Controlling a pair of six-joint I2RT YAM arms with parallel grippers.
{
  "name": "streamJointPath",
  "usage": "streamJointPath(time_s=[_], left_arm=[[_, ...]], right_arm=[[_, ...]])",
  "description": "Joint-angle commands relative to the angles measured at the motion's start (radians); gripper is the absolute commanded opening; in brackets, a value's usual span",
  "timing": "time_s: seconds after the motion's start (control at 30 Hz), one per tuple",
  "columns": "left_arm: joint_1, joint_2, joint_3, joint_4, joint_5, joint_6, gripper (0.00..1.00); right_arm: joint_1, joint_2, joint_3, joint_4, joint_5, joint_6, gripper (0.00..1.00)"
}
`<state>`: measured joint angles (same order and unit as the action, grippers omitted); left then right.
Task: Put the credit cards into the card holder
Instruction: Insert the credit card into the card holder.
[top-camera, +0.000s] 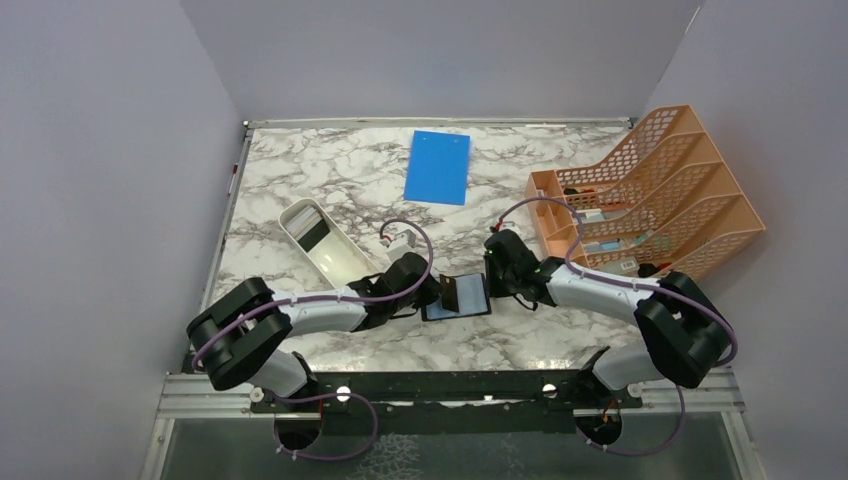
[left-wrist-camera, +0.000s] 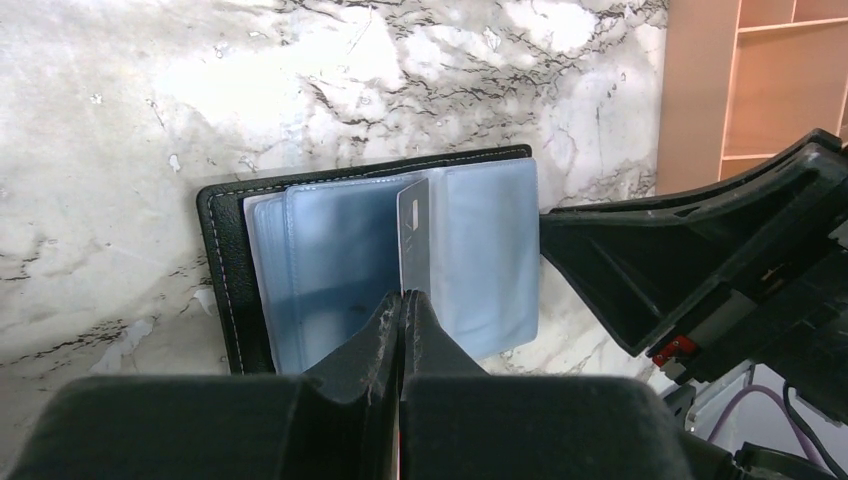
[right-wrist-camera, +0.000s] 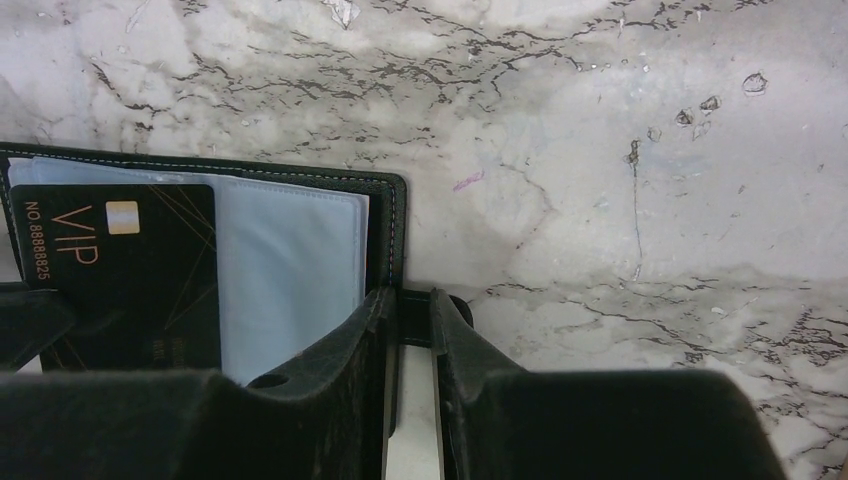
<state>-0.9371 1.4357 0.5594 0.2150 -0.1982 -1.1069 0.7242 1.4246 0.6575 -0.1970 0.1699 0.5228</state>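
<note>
Your left hand (left-wrist-camera: 403, 312) was clamped on a dark credit card (left-wrist-camera: 413, 235), holding it on edge over the open card holder (left-wrist-camera: 225, 260). The card holder lay flat on the worktop (top-camera: 300, 180), near the middle of its near edge. Your right hand (right-wrist-camera: 408, 318) was closed on the card holder's right edge.

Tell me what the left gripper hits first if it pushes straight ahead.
The left gripper, through its held credit card, would likely meet the open card holder, its grey-blue sleeves, first; depth is unclear.
</note>
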Motion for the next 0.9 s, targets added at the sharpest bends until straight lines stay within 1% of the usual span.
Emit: streamJointPath(time_s=[0.0,0.3,0.5,0.87], left_arm=[[-0.015,0.03,0.012,-0.01,-0.039,-0.015,0.0],[-0.02,0.067,0.022,-0.028,-0.035,0.002,0.0],[-0.022,0.114,0.045,-0.035,-0.001,0.006,0.0],[-0.037,0.139,0.071,-0.053,0.003,0.027,0.01]], right_arm=[[-0.003,-0.012,-0.026,-0.001,-0.057,0.009,0.23],[-0.003,-0.027,-0.041,-0.004,-0.064,0.016,0.23],[-0.003,-0.026,-0.043,-0.015,-0.064,0.016,0.22],[-0.003,-0.04,-0.05,-0.017,-0.068,0.017,0.22]])
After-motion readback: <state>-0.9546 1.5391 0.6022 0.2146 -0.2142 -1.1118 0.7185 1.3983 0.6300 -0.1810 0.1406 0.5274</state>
